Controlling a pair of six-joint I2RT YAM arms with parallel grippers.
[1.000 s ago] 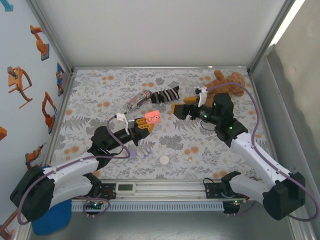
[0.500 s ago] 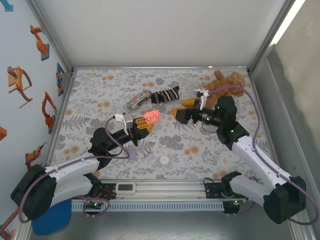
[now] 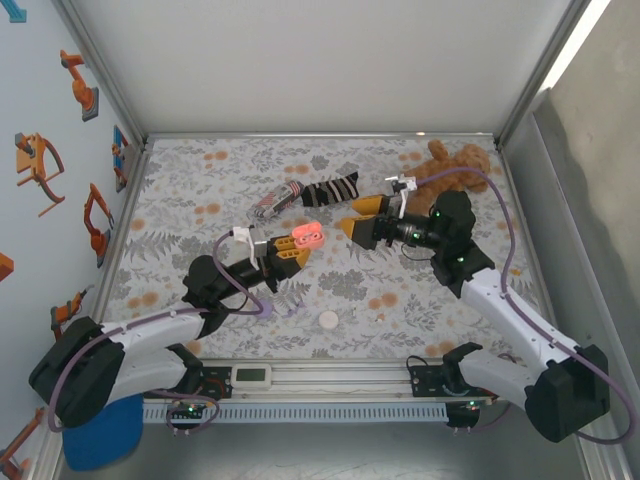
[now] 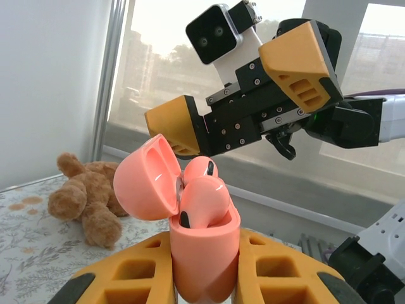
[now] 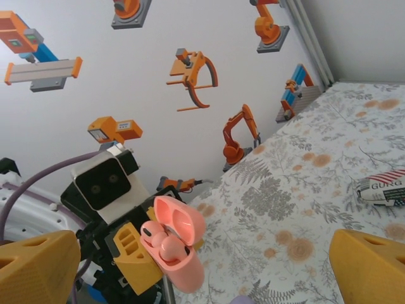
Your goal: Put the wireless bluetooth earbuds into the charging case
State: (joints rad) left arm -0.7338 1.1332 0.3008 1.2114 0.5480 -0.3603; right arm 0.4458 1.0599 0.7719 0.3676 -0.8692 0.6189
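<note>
Holds the salmon-pink charging case [image 4: 204,256] up off the worktop [image 3: 400,300] with the left pincer [image 3: 288,250], closed tight on the lower shell, lid flipped open. Carries two pink earbuds [image 4: 204,201] in the wells, the front one standing proud of the rim, so probably not pressed fully home. Keeps the right pincer [image 3: 355,216] spread as wide as it goes, holding nothing, tips just beside the open case and aimed at it.

Against a second ago: swings the right pincer round from a slanted pose to face the case more squarely and brings the tips slightly nearer. Lifts the case a touch with the left arm, grip unchanged. Leaves the teddy bear [image 3: 455,165], the striped sock [image 3: 335,188] and the white round case [image 3: 329,320] where they lay.

For the task, reads as the pink pair already delivered and the free pincer lining up, likely to nudge the buds down or tip the lid shut. Calls for a light push, since a slip could knock the case askew in the grip.
</note>
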